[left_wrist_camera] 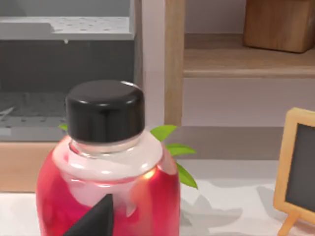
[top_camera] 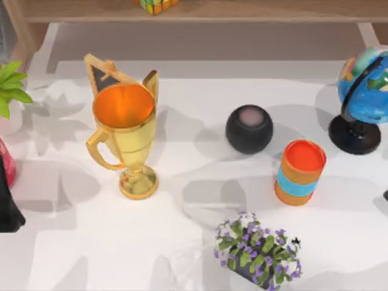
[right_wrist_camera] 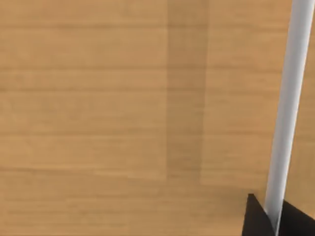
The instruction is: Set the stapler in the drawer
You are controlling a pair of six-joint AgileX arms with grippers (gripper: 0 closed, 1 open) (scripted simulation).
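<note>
- The right gripper [right_wrist_camera: 275, 222] is pressed up to a wooden front [right_wrist_camera: 98, 98], clenched on a pale bar [right_wrist_camera: 288, 98] that runs across the wood; I take the bar for the handle and the wood for the face of the drawer, so the step in hand looks like opening it
- The left arm [top_camera: 8, 207] sits parked at the table's left edge beside a red bottle [left_wrist_camera: 106, 191] with a black cap; whether the left gripper [left_wrist_camera: 93, 220] is released or clenched I cannot tell
- Where the stapler lies I cannot tell
- On the table [top_camera: 73, 254] stand a gold trophy [top_camera: 124, 136] toward the left with a small chalkboard [top_camera: 103, 76] just behind it; a black speaker [top_camera: 249, 128] near the middle; an orange can [top_camera: 300, 173] near it, toward the right edge; a globe [top_camera: 364, 97] at the right edge; a flower pot [top_camera: 257, 251] at the front edge
- By judgement, a stapler is stiff and fairly dense for its bulk, not fragile, with smooth sides that may slip; its hinged top arm can swing up, so it is best pinched across both sides of the body near mid-length, where base and arm are clamped together, rather than by the nose or the arm alone
- The drawer must stand open wide before anything goes in
</note>
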